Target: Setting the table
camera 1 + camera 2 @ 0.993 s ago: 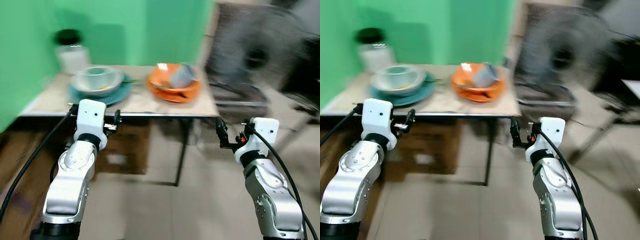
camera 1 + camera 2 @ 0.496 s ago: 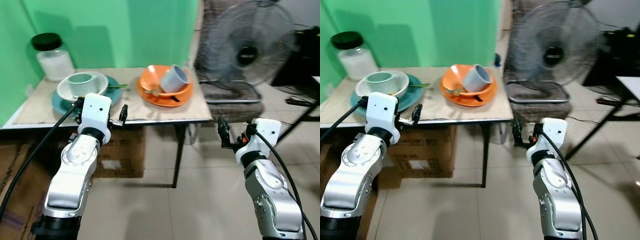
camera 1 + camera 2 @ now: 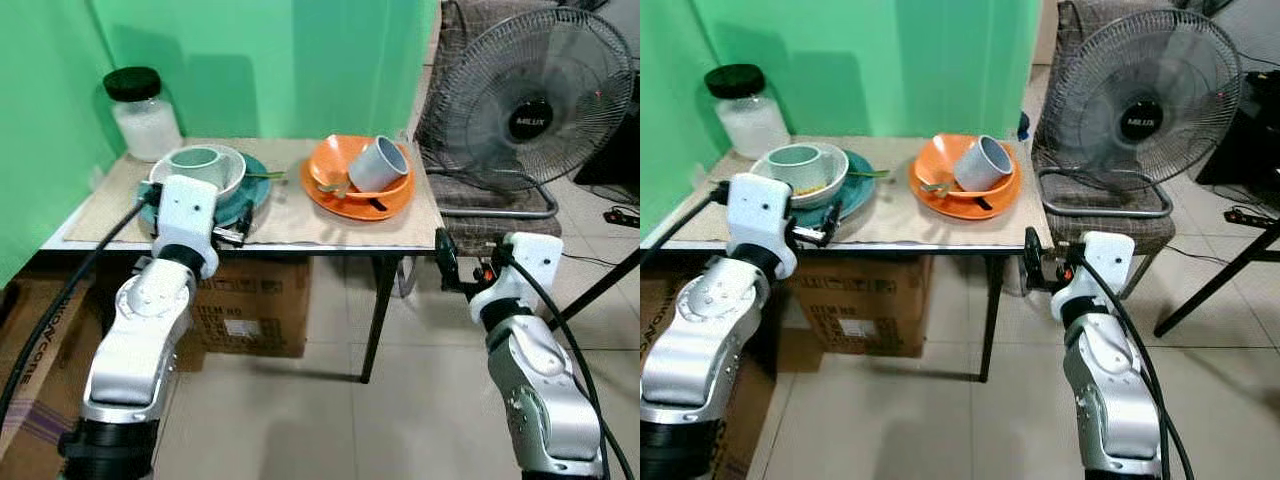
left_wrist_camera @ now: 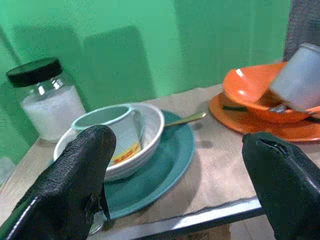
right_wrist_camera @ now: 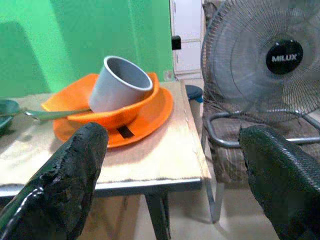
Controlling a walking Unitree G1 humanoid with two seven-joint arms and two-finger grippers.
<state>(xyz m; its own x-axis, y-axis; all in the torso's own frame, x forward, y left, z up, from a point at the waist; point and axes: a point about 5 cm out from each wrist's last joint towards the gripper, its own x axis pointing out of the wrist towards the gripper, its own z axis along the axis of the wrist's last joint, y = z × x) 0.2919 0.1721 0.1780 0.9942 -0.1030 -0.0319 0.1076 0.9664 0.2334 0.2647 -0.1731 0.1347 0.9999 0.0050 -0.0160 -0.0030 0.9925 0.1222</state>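
On a small table (image 3: 290, 225) sits a teal plate (image 3: 252, 200) holding a white bowl (image 3: 228, 172) with a pale green mug (image 3: 195, 160) inside and a spoon (image 3: 266, 176) beside it. Right of it, an orange plate (image 3: 330, 203) carries an orange bowl (image 3: 338, 165) with a tilted grey cup (image 3: 375, 163). My left gripper (image 3: 236, 233) is open at the table's front edge, just before the teal plate (image 4: 170, 160). My right gripper (image 3: 445, 262) is open, off the table's front right corner, and its wrist view shows the grey cup (image 5: 117, 82).
A glass jar (image 3: 143, 115) with a black lid stands at the table's back left against a green wall. A large floor fan (image 3: 535, 95) stands close on the right. Cardboard boxes (image 3: 255, 315) lie under the table, above a tiled floor.
The whole picture has shifted and sharpened as the camera moved. Both grippers remain raised before the table edge, and the dishes stand as before.
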